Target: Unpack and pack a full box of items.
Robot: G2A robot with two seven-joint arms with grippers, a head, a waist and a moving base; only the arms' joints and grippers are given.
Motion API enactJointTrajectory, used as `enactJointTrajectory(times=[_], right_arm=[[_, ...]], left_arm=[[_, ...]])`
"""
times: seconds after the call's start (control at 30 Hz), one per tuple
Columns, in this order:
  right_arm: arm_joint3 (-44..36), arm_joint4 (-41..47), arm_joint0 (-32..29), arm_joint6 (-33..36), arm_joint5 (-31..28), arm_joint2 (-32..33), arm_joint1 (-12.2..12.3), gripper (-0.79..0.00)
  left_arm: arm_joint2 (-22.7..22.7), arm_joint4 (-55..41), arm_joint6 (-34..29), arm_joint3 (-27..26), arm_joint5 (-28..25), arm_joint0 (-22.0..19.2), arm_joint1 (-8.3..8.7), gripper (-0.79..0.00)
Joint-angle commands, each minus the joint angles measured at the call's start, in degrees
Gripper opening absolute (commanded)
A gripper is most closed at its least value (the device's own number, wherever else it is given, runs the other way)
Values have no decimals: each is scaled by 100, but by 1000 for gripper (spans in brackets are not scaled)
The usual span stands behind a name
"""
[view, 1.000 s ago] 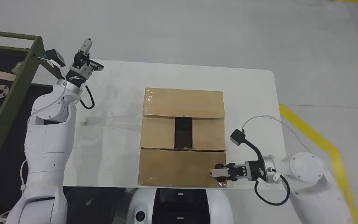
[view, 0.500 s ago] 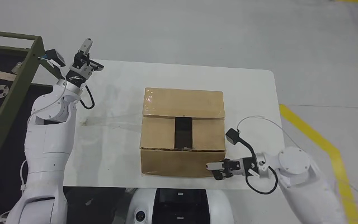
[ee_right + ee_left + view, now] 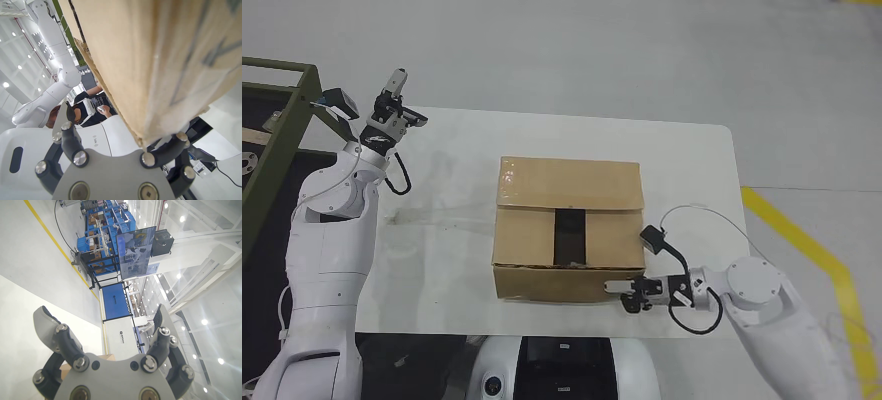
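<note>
Top view looks down on the box (image 3: 532, 235); right wrist sees it close, left faces the hall (image 3: 105, 247).

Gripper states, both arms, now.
Left gripper: open, empty.
Right gripper: open, box flap between its fingers, not clamped.

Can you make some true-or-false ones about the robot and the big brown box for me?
1. The cardboard box stands on the white table. True.
2. The left tool is gripping the box. False: it is open and empty, by the table's far corner, away from the box.
3. The right tool is at the box's near flap. True.
4. The box's top is sealed all over. False: a dark gap shows in the middle of the top.
</note>
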Motion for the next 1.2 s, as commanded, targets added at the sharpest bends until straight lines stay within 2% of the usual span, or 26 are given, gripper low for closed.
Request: enactJointTrajectory(times=[0.0,0.37,0.57,1.17], right_arm=[[-33,19,-10,-2,-42,0,10,0],[-741,283,-487,304,-295,490,156,0],[-925,405,-636,136,-373,732,206,0],[-1012,1270,-888,-648,-475,2566,355,0]], left_arm=[[0,0,0,0,0,0,0,0],[0,0,0,0,0,0,0,0],[0,0,0,0,0,0,0,0],[0,0,0,0,0,0,0,0]])
